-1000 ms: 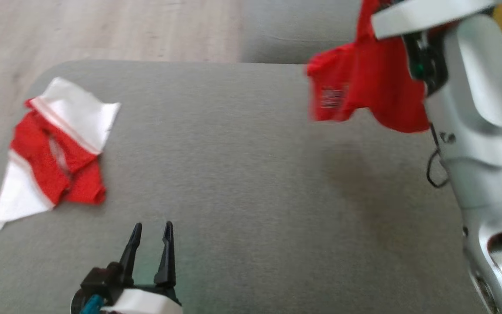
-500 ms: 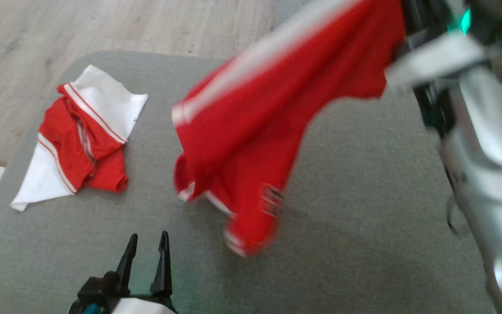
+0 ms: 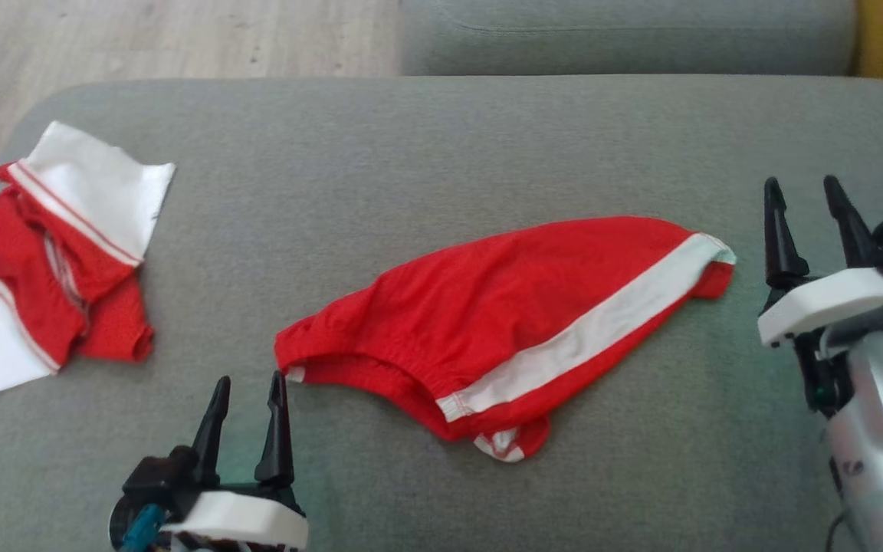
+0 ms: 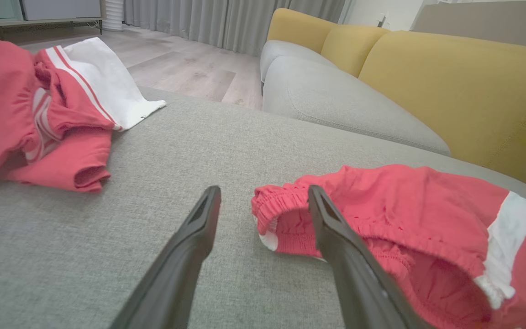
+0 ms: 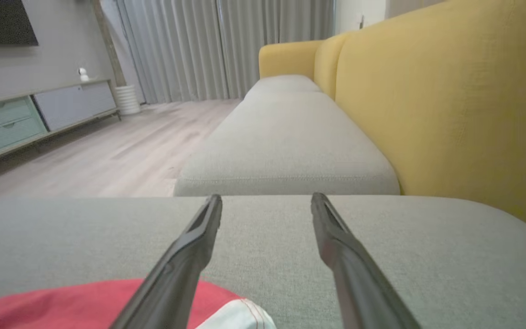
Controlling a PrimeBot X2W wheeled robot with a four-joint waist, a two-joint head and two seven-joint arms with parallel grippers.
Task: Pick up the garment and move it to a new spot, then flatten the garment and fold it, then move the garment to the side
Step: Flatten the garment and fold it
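Far left: red-and-white garment [image 3: 66, 253], loosely bunched, close to the left edge of the grey seat cushion [image 3: 411, 153]. Park the shorts on it and you mix the two.

Left pincer [image 3: 250, 378]: wide, empty, just left of the elastic waistband.

Centre: red shorts [image 3: 503, 330] with white side stripe, lying skewed, a leg hem poking out at the near side. Fold now and you lock wrinkles in. Pinch low and you may snag cushion fabric too.

Right pincer [image 3: 801, 182]: wide, empty, right of the stripe's end.

Containers: none in play. Both garments lie bare on the cushion.
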